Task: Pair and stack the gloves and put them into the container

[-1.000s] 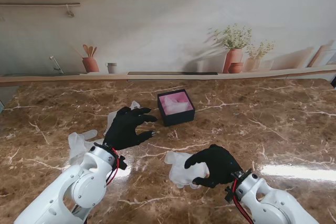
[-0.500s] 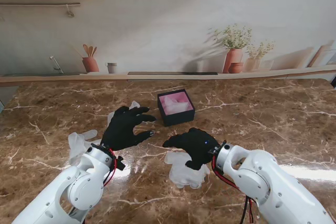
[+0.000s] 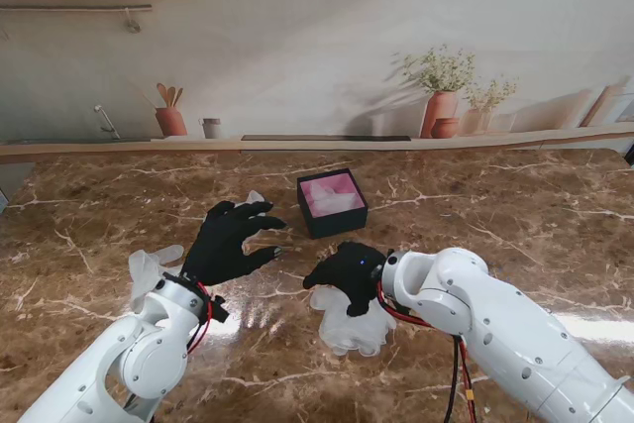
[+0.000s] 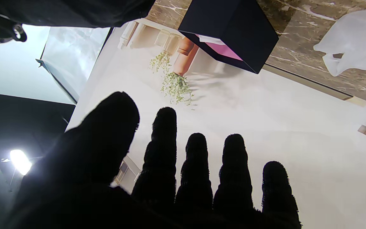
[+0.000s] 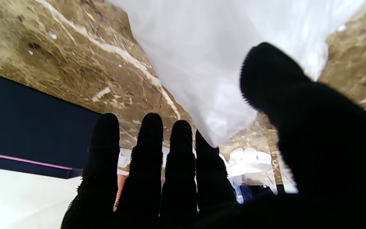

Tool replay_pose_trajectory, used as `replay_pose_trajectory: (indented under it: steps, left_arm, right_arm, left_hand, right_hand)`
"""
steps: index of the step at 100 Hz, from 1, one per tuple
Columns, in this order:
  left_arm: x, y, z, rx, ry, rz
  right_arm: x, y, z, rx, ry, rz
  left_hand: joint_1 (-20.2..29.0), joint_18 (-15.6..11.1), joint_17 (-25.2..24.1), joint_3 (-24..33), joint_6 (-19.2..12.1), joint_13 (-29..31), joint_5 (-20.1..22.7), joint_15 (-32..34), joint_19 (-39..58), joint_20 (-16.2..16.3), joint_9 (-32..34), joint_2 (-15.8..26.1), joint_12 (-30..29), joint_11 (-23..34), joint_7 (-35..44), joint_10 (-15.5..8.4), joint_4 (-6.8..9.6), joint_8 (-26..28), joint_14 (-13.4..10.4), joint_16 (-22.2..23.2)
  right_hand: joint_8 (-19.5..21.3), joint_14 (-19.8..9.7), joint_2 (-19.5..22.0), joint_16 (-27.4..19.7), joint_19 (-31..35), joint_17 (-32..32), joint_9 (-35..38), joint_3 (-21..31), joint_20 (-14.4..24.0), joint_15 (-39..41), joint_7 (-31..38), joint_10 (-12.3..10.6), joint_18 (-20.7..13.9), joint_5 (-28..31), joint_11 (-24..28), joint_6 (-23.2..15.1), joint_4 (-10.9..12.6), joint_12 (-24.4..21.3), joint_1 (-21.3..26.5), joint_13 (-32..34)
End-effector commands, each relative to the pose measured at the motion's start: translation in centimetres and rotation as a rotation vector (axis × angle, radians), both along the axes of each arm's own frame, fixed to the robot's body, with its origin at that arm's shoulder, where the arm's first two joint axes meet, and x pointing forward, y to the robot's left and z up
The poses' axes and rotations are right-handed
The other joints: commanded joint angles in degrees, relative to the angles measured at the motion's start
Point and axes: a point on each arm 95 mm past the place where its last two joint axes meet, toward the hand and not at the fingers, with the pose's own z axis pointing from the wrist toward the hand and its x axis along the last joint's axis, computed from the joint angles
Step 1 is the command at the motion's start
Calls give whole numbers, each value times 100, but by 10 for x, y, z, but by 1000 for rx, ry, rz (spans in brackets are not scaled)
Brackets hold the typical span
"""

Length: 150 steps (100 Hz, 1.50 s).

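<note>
A brown marble worktop (image 3: 515, 215) with pale veins and a glossy sheen carries the scene. Toward the middle of its far edge sits the container (image 3: 332, 202), a small square box with matte black walls and a pink lining; something pale lies inside it, too indistinct to name.

The right hand (image 3: 347, 270), sheathed in fuzzy black fabric, hovers palm-down over a translucent white glove (image 3: 352, 322) that lies flat on the worktop near its front edge, its stubby fingers pointing toward the robot. In the right wrist view the four fingers (image 5: 151, 149) lie close together and straight, the thumb apart from them, with the glove's thin filmy sheet (image 5: 221, 57) in front of the palm; the hand grips nothing, though whether its palm touches the glove cannot be told.

The left hand (image 3: 230, 240) is spread, fingers fanned and empty, held over the worktop left of the container. Partly hidden behind its fingers lies a second crumpled white glove (image 3: 253, 200), and a third glove (image 3: 147, 269) rests near the left edge beside the left wrist.
</note>
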Motion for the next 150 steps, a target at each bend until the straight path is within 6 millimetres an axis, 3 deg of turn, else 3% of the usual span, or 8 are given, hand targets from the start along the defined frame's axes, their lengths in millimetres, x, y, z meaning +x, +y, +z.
replay_pose_trajectory:
  steps: [1, 17, 30, 43, 53, 64, 103, 150]
  left_arm:
    - [-3, 2, -4, 0, 4, 1]
    - [-3, 3, -4, 1, 10, 1]
    - [-3, 2, -4, -1, 11, -1]
    - [-3, 1, -4, 1, 15, -4]
    - [-3, 1, -4, 4, 18, -6]
    - [-3, 1, -4, 5, 16, -9]
    - [-3, 0, -4, 5, 17, -13]
    - [-3, -2, -4, 6, 31, -34]
  right_arm:
    - [0, -6, -12, -41, 24, -16]
    - [5, -6, -27, -7, -33, 9]
    - [8, -6, -36, 44, -66, 28]
    - [8, -7, -42, 83, -61, 36]
    - [8, -8, -46, 114, -43, 31]
    - [9, -9, -49, 176, -38, 15]
    - [15, -30, -59, 479, 144, -360]
    - [-3, -69, -67, 727, 129, -548]
  left_hand:
    - [36, -123, -76, -194, -177, -170, 111, -187, -202, 143, -3, 220, -74, -122, 40, -167, 112, 22, -258, -54]
    - [51, -122, -83, -203, -161, -174, 111, -187, -210, 153, -7, 233, -73, -120, 39, -158, 115, 22, -264, -53]
    - [51, -117, -80, -206, -166, -168, 124, -178, -211, 162, -4, 245, -70, -115, 46, -158, 117, 24, -239, -47]
    - [53, -116, -84, -207, -161, -170, 138, -171, -223, 162, -7, 261, -70, -114, 56, -145, 117, 29, -219, -40]
    - [59, -109, -85, -208, -158, -167, 150, -164, -230, 165, -4, 261, -70, -113, 61, -155, 118, 31, -203, -34]
    - [44, -107, -85, -208, -171, -164, 158, -160, -233, 170, -3, 271, -71, -116, 65, -161, 117, 32, -212, -30]
    - [51, -98, -99, -221, -180, -172, 204, -174, -293, 174, 9, 286, -80, -130, 81, -149, 118, 38, -204, -33]
    - [81, -119, -101, -258, -165, -187, 192, -194, -362, 182, -2, 318, -84, -137, 83, -162, 123, 40, -234, -47]
  right_hand:
    - [127, -29, -201, 25, 58, 91, 177, -6, 38, 66, 96, 28, 12, 176, 86, 18, 27, 28, -154, 203]
    - [686, -51, -529, 249, 422, 402, 1160, 301, 132, 312, 723, -210, -3, 931, 453, -407, -64, 475, -258, 753]
    - [1252, -105, -769, 472, 830, 711, 2073, 522, 206, 585, 1427, -537, -35, 1818, 923, -1094, -103, 1026, -151, 1251]
    - [1758, -186, -876, 859, 1301, 968, 2779, 654, 335, 1050, 2069, -655, -86, 2504, 1165, -1540, -104, 1391, 31, 1661]
    - [1627, -248, -1069, 1304, 1765, 1298, 3415, 515, 409, 1605, 2919, -691, -95, 2793, 1135, -1947, -1012, 2229, 438, 2119]
    - [1455, -219, -1199, 1846, 2376, 1859, 4302, 504, 391, 2227, 3869, -760, -28, 3435, 1392, -2501, -1149, 2394, 818, 2828]
    - [1280, 2, -1206, 2161, 2919, 1930, 4471, 564, 342, 2714, 4079, -542, 115, 3553, 1513, -2325, -1096, 2357, 1026, 3050]
    - [1444, -85, -927, 1925, 2424, 1314, 4161, 486, 155, 2100, 3939, -635, 1, 3517, 1325, -2427, -953, 2341, 1162, 2377]
